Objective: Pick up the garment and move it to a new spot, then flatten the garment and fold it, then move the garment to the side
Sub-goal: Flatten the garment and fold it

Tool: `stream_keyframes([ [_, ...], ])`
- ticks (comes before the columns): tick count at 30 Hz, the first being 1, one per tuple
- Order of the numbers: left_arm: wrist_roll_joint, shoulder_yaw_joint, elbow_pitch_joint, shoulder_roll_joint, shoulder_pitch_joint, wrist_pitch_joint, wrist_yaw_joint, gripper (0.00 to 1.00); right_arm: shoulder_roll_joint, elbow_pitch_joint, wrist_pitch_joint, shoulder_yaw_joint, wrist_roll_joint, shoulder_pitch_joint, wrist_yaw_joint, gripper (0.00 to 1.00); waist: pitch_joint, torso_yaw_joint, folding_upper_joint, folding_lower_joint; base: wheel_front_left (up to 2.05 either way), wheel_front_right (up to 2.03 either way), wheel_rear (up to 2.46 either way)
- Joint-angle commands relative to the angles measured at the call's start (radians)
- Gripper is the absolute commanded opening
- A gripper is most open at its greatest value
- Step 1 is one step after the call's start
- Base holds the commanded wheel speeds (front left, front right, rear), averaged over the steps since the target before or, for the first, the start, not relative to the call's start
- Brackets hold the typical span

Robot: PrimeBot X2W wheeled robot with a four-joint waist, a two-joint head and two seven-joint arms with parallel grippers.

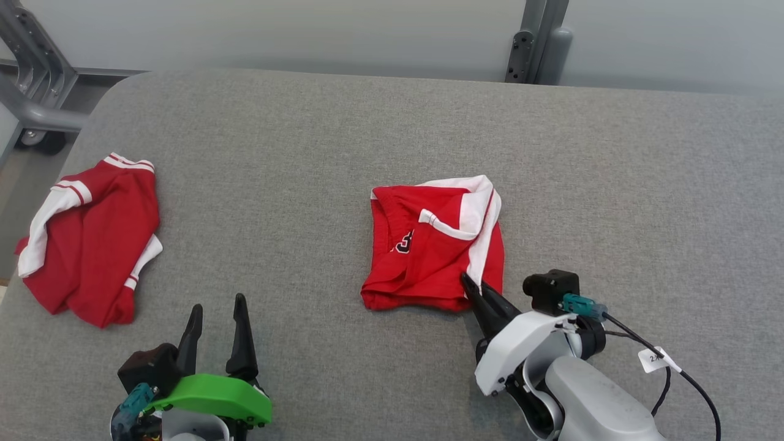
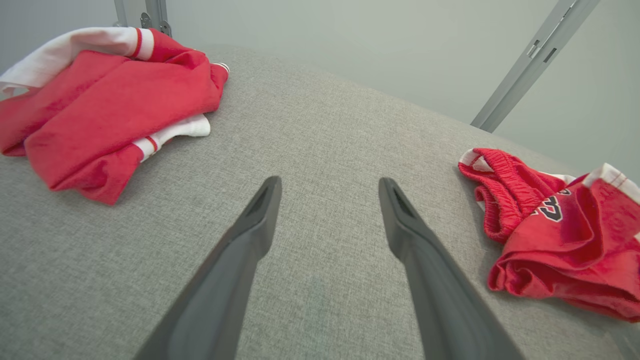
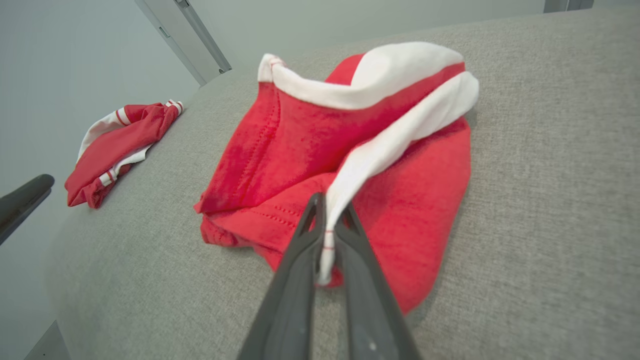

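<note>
Garment (image 1: 422,257) is lying folded mid-table (image 1: 294,153), near edge at the right claw (image 1: 470,283), which is pinching its white trim, fingers almost closed. Well apart, the left claw (image 1: 218,303) is gaping empty.

Head view looks down on the table (image 1: 367,122); wrist views skim low, sharing the garment (image 1: 429,257).

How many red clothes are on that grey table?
2. The left garment lies bunched at the left of the table; the folded garment sits mid-table, its white trim pinched in the right hand. None seems hidden.
</note>
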Motion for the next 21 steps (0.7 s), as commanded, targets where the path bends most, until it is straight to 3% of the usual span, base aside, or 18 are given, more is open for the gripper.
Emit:
stream_keyframes([
  [1, 0.003, 0.003, 0.0, 0.005, 0.008, 0.0, -0.003, 1.0, -0.003, -0.004, -0.003, -0.001, -0.004, 0.016, 0.0, 0.38, -0.002, -0.002, -0.0001, 0.0, 0.0, 0.0, 0.0],
  [2, 0.003, 0.003, 0.0, 0.005, 0.009, 0.0, -0.004, 1.0, -0.003, -0.006, -0.003, -0.002, -0.005, 0.015, 0.0, 0.28, -0.004, -0.002, -0.0001, 0.0, 0.0, 0.0, 0.0],
  [3, 0.004, 0.003, 0.001, 0.005, 0.011, 0.0, -0.005, 1.0, -0.003, -0.008, -0.003, -0.002, -0.005, 0.016, 0.0, 0.27, -0.005, -0.002, -0.0001, 0.0, 0.0, 0.0, 0.0],
  [4, 0.004, 0.002, 0.001, 0.005, 0.012, 0.0, -0.005, 1.0, -0.003, -0.012, -0.003, -0.003, -0.005, 0.014, 0.0, 0.07, -0.006, -0.002, -0.0001, 0.0, 0.0, 0.0, 0.0],
  [7, 0.003, -0.001, -0.001, 0.005, 0.012, 0.0, -0.005, 1.0, -0.003, -0.025, -0.003, -0.011, -0.001, 0.012, 0.0, 0.0, -0.007, 0.0, -0.0001, 0.0, 0.0, 0.0, 0.0],
  [16, -0.006, -0.013, -0.001, 0.005, 0.002, 0.0, -0.004, 1.0, -0.003, -0.02, -0.003, -0.005, -0.012, -0.058, 0.0, 0.0, -0.004, 0.021, -0.0001, 0.0, 0.0, 0.0, 0.0],
  [17, -0.008, -0.016, -0.001, 0.005, -0.002, 0.0, -0.004, 1.0, -0.003, -0.013, -0.003, -0.001, -0.013, -0.076, 0.0, 0.2, -0.002, 0.026, -0.0001, 0.0, 0.0, 0.0, 0.0],
  [19, -0.012, -0.021, 0.001, 0.005, -0.007, 0.0, -0.004, 1.0, -0.003, 0.007, -0.003, 0.007, -0.016, -0.105, 0.0, 0.4, 0.002, 0.036, -0.0001, 0.0, 0.0, 0.0, 0.0],
  [20, -0.012, -0.024, 0.003, 0.005, -0.009, 0.0, -0.002, 1.0, -0.003, 0.018, -0.003, 0.011, -0.018, -0.118, 0.0, 0.43, 0.004, 0.042, -0.0001, 0.0, 0.0, 0.0, 0.0],
  [21, -0.017, -0.029, 0.005, 0.005, -0.01, 0.0, -0.001, 1.0, -0.003, 0.034, -0.003, 0.019, -0.018, -0.134, 0.0, 0.38, 0.006, 0.049, -0.0001, 0.0, 0.0, 0.0, 0.0],
])
